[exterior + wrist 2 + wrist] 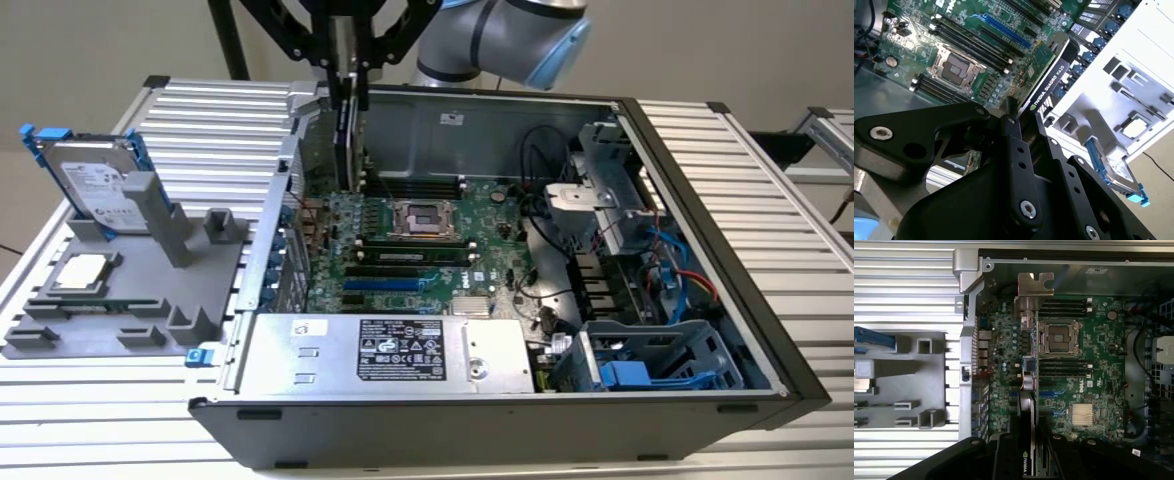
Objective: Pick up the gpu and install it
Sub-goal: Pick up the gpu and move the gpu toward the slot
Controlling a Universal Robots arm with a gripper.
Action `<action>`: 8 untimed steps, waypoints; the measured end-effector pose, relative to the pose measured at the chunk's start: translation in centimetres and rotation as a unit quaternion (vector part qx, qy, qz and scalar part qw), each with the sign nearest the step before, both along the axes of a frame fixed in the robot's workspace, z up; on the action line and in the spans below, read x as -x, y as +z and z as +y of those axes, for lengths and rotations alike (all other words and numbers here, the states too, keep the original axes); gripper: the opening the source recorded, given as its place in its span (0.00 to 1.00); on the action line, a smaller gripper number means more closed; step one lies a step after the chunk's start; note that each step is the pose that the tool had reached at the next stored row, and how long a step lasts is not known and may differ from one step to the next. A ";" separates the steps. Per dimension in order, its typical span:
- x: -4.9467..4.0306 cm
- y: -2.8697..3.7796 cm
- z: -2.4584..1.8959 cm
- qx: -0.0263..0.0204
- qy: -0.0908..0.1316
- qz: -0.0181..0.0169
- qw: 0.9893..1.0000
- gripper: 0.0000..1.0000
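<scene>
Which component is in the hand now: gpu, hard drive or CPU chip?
The gpu, clamped edge-on in the hand over the motherboard inside the case. The hard drive and CPU chip sit outside on the gray fixture.

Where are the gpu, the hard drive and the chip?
gpu (1051, 80), second wrist view, its black labelled edge.
hard drive (96, 185), exterior view, its white label.
chip (83, 270), exterior view, its silver top.

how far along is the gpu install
Pickup looks done: the gripper holds the gpu, jaws shut on it, above the motherboard inside the open case. Left: the gpu is not seated yet.
</scene>
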State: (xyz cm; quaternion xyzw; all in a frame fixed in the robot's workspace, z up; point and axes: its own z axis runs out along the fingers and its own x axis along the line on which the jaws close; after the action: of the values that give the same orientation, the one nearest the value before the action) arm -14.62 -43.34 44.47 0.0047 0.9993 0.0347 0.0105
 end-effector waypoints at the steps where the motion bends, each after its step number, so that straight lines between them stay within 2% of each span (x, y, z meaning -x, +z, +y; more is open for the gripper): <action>1: -0.08 0.00 0.00 0.000 0.000 0.000 1.000 0.00; 8: -0.55 0.00 0.00 0.000 0.000 0.000 1.000 0.00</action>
State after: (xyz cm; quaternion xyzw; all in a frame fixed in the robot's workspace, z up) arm -14.07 -43.34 44.47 0.0047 0.9993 0.0347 0.0105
